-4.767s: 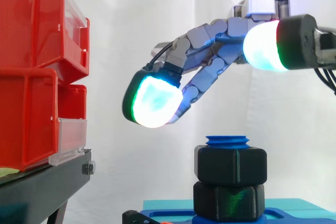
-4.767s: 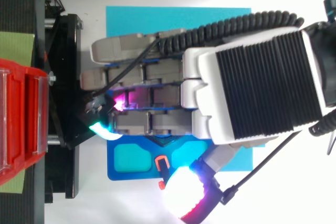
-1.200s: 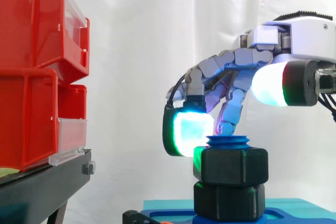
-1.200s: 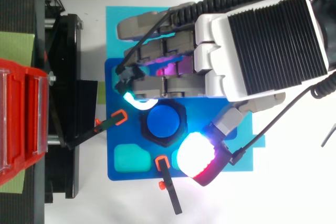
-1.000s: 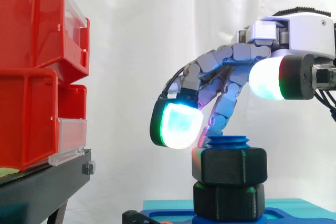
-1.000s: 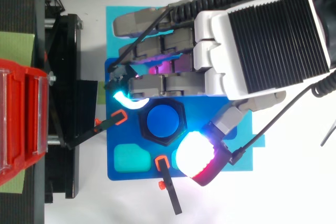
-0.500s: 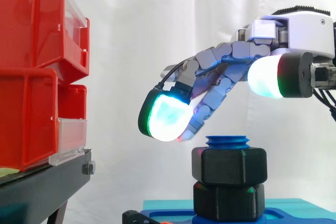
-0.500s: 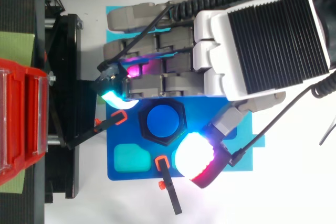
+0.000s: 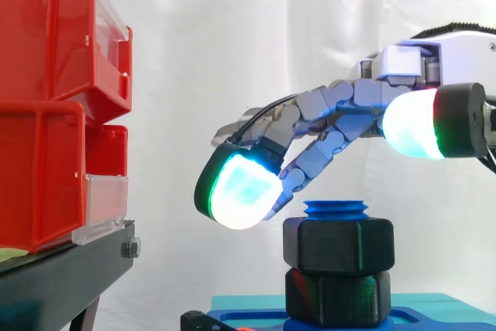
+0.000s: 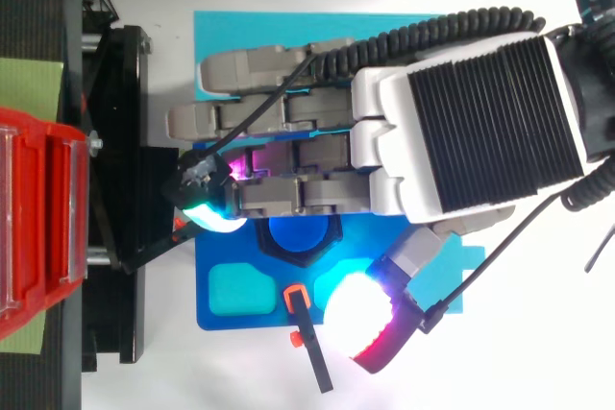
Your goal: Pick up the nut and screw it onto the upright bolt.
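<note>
The hand (image 10: pixel 471 132), fingers extended and empty, had moved down toward the black nut (image 9: pixel 339 244), which sat on the upright blue bolt (image 9: pixel 335 208), apparently part-threaded, suggesting a release between turns.

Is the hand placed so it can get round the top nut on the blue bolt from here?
Likely yes. The hand hangs open just above the nut, fingers stretched across it and thumb to one side, with nothing between them. The red bins stand well off to the side.
</note>
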Controlling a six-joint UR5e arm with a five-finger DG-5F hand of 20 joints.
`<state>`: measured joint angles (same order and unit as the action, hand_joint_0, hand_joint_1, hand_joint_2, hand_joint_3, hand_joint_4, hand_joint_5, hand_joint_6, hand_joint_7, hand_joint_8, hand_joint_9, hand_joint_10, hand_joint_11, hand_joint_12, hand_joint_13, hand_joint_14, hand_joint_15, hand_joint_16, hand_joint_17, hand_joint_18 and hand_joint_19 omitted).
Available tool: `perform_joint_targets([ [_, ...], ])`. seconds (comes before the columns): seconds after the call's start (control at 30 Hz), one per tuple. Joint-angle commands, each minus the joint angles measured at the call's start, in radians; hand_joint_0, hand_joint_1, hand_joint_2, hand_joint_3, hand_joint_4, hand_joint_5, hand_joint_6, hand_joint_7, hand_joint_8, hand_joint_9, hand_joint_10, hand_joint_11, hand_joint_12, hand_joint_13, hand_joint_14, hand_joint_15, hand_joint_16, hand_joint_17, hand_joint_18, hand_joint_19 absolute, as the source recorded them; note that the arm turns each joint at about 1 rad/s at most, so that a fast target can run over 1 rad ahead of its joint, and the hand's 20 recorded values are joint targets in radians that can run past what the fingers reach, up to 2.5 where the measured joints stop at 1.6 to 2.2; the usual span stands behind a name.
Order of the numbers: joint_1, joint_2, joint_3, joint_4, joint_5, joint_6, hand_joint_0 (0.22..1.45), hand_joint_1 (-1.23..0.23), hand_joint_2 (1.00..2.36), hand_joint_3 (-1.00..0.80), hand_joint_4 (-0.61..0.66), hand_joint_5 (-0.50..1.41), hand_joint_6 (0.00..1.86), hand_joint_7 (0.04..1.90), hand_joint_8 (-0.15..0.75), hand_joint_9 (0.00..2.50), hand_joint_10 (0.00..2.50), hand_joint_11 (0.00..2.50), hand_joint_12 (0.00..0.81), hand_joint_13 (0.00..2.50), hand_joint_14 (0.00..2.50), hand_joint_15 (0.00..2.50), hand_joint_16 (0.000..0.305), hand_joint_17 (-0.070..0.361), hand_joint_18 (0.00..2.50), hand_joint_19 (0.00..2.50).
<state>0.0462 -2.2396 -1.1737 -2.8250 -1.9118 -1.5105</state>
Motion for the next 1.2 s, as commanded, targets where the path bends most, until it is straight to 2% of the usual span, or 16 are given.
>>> perform_joint_targets([
  [0.0, 0.004, 0.0, -0.004, -0.002, 0.002, -0.004, 0.49, -0.05, 1.0, -0.5, 0.19, -0.1, 0.5, 0.72, 0.204, 0.5, 0.0, 0.0, 0.316, 0.1, 0.0, 0.0, 0.036, 0.081, 0.0, 0.0],
  [0.33, 0.007, 0.0, -0.004, -0.016, 0.002, -0.016, 0.5, -0.05, 1.0, -0.5, 0.23, -0.07, 0.5, 0.94, 0.224, 0.52, 0.0, 0.0, 0.316, 0.13, 0.0, 0.0, 0.035, 0.079, 0.0, 0.0],
  [0.73, 0.007, 0.0, -0.004, -0.021, 0.002, -0.02, 0.52, -0.11, 1.0, -0.5, 0.2, -0.04, 0.51, 1.15, 0.242, 0.66, 0.0, 0.0, 0.299, 0.26, 0.0, 0.0, 0.03, 0.068, 0.0, 0.0],
  [0.97, 0.001, 0.0, -0.004, -0.017, -0.003, -0.02, 0.52, -0.15, 1.0, -0.5, 0.19, -0.02, 0.5, 1.22, 0.245, 0.75, 0.0, 0.0, 0.288, 0.35, 0.0, 0.0, 0.028, 0.063, 0.0, 0.0],
  [1.17, -0.011, -0.002, -0.004, -0.017, -0.013, -0.027, 0.53, -0.2, 1.0, -0.5, 0.18, 0.0, 0.5, 1.29, 0.253, 0.83, 0.0, 0.0, 0.275, 0.41, 0.0, 0.0, 0.026, 0.057, 0.0, 0.0],
])
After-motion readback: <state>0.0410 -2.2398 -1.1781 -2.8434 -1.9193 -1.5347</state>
